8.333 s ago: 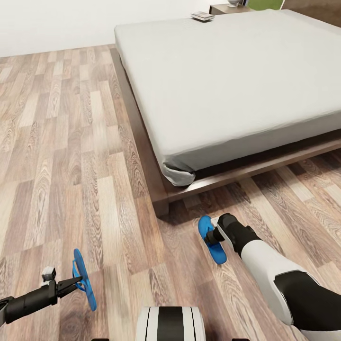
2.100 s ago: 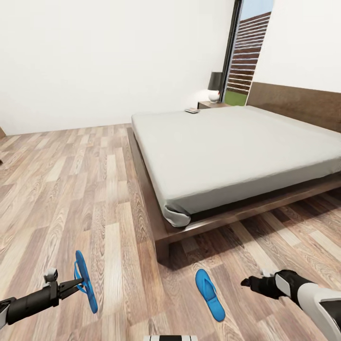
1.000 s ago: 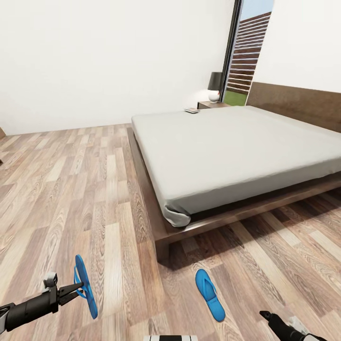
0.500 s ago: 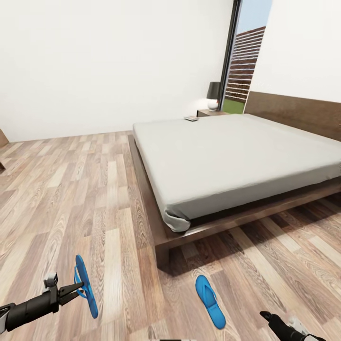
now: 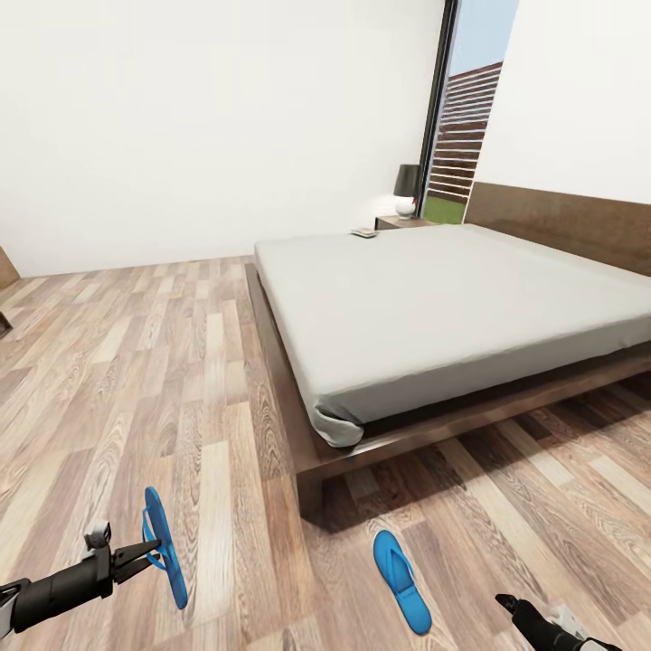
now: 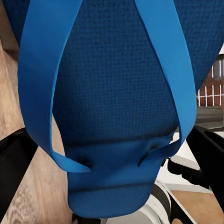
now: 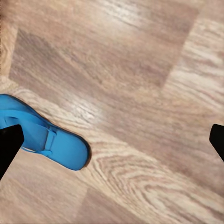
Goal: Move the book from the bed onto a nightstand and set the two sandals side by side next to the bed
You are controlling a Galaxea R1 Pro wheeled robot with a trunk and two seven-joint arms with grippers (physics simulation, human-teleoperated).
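Book [image 5: 363, 232]: lies flat on the far corner of the bed, at the end near the nightstand; it is small in the head view and its cover cannot be read.
Bed [image 5: 452, 307]: low, with a dark wooden frame and a smooth grey mattress; it takes the middle and right of the head view, and its near corner stands toward the robot.
Nightstand [image 5: 402, 221]: dark wood, behind the far corner of the bed, just beside the tall window; a lamp [image 5: 407, 186] with a dark shade stands on it.
First sandal [image 5: 164, 546]: bright blue, held up off the floor on its edge at the tip of the left gripper; in the left wrist view its sole and two thin straps [image 6: 121, 116] are very close to the camera.
Left gripper [image 5: 149, 549]: its fingers stand wide apart, gripping the first sandal across both straps, low at the left of the head view.
Second sandal [image 5: 401, 580]: lies flat on the wood floor [image 5: 136, 380], near the near corner of the bed frame but apart from it; well apart from the first sandal. In the right wrist view one end of it [image 7: 44, 140] is seen on the planks.
Right gripper [image 5: 506, 603]: low at the right edge of the head view, near the second sandal and not touching it. In the right wrist view its dark fingertips [image 7: 9, 144] stand wide apart with nothing between them.
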